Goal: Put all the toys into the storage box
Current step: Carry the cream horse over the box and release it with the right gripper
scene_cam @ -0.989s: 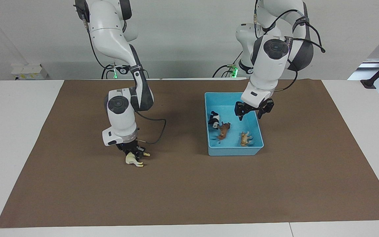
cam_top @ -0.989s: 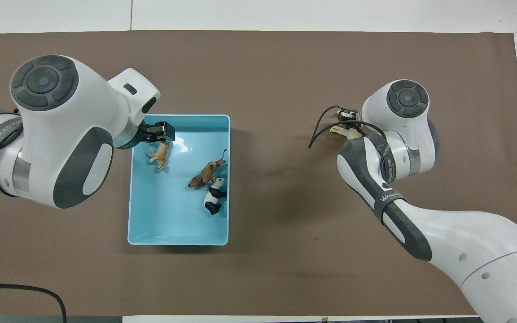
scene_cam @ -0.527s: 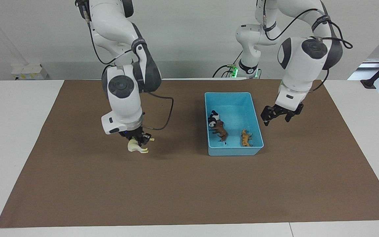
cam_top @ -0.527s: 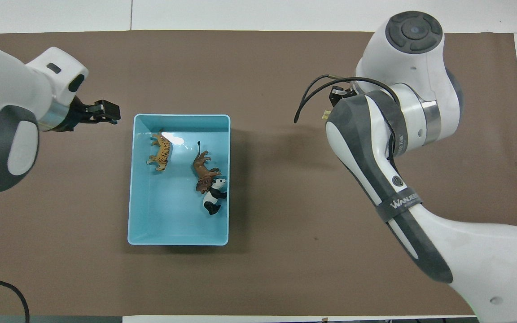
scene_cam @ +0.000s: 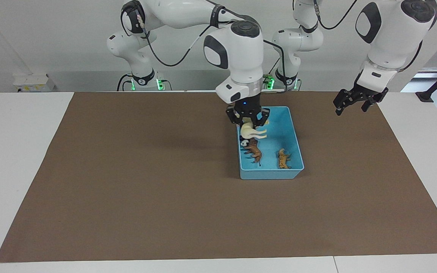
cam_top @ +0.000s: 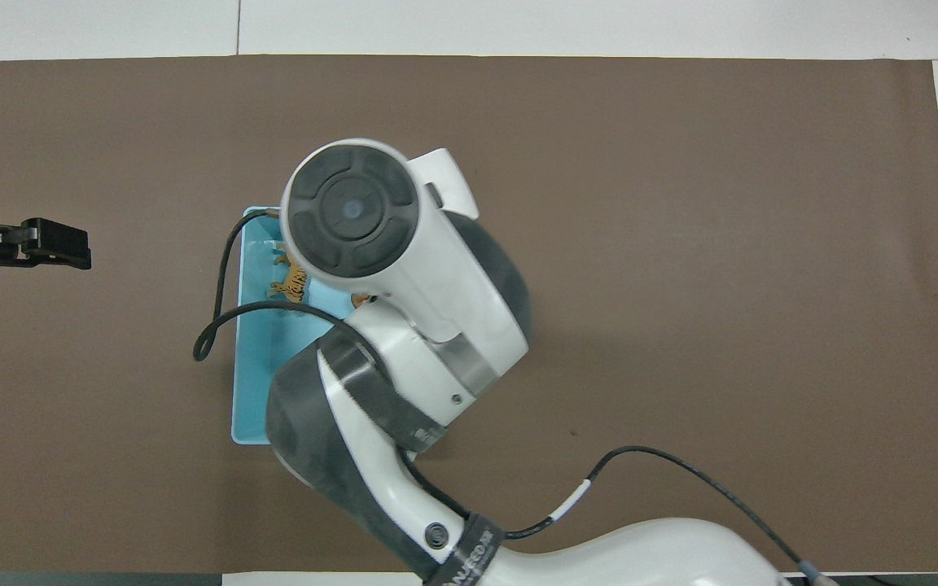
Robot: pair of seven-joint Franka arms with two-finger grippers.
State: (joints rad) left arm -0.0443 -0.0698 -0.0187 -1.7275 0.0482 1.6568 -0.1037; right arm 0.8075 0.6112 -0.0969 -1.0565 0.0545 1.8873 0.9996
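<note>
Your right gripper [scene_cam: 249, 118] hangs over the storage box [scene_cam: 296, 142], fingers clenched on the cream-white horse [scene_cam: 251, 132].

You can see the horse held in the air above the box's end nearer the robots, over the panda [scene_cam: 244, 142], which shows only partly under it. The brown lion [scene_cam: 255, 152] lies beside the panda on the box floor, and the orange tiger [scene_cam: 283, 159] lies along the wall toward the left arm's end. Your left gripper [scene_cam: 357, 100] waits above the brown mat [scene_cam: 127, 182], well apart from the box, fingers spread and holding nothing. From overhead, the right arm covers most of the box; only the tiger [cam_top: 291, 275] and one wall [cam_top: 249, 391] show, and the left gripper [cam_top: 54, 244] reaches in at the edge.
</note>
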